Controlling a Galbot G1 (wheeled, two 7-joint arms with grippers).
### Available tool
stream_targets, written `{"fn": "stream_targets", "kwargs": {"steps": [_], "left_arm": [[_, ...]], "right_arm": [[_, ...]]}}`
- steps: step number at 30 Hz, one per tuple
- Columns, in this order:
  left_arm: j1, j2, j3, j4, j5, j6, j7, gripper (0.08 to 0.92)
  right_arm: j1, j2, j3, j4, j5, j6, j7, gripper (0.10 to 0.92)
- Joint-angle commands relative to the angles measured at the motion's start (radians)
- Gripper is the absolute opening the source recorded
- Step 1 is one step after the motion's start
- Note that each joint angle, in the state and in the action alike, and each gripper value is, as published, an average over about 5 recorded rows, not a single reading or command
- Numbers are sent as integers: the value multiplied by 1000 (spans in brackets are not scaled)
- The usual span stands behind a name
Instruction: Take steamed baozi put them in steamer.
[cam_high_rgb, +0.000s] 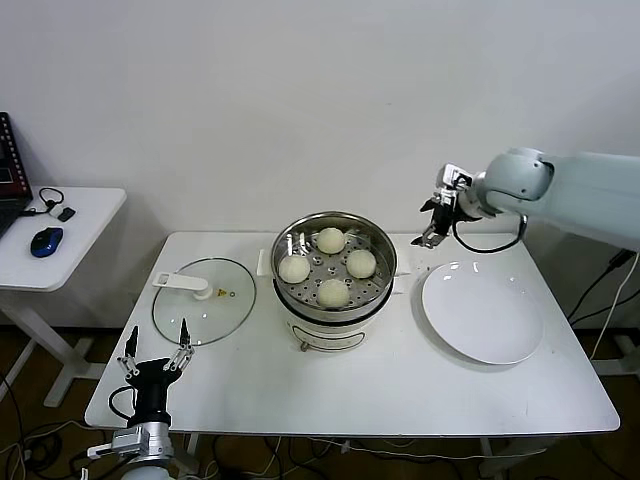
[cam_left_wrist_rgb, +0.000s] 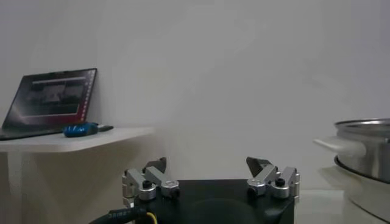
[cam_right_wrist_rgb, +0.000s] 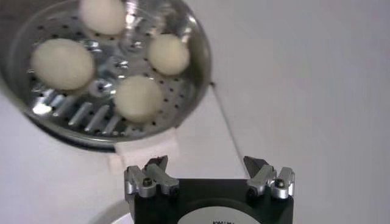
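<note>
1. No words can be read on anything.
2. Four steamed baozi (cam_high_rgb: 332, 266) sit inside the steamer (cam_high_rgb: 336, 315), middle of the frame.
3. The right gripper (cam_high_rgb: 436, 226) hangs open, holding nothing, above the plate (cam_high_rgb: 484, 312).
4. The left gripper (cam_high_rgb: 155, 352) is open at the lower left table edge (cam_high_rgb: 130, 425).

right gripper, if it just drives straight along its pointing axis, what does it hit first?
The right gripper, open and empty, hangs above the table's far edge between the steamer and the white plate. Pointing down, it would likely meet bare table beside the steamer's handle; depth is uncertain.
</note>
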Motion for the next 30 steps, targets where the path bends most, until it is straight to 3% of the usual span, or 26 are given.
{"fn": "stream_targets", "kwargs": {"steps": [1,10,15,20,30], "left_arm": [[-6,-4,1,15,7,-2,0,823],[-18,-13,7,35,26,-3,2,823],[-17,-20,8,37,37,-4,3,823],[-11,-23,5,33,44,-5,4,823],[6,-22,-5,29,54,-19,4,823]], "right_arm": [[-368,-349,519,195,-127,-66,379,823],[-716,-497,888,295,-265,113,480,823],[-1121,-494,1359,303,-323,196,503,823],[-1635,-336,1963,351,-426,208,470,823],[-2156,87,2518,495,-572,331,361,823]]}}
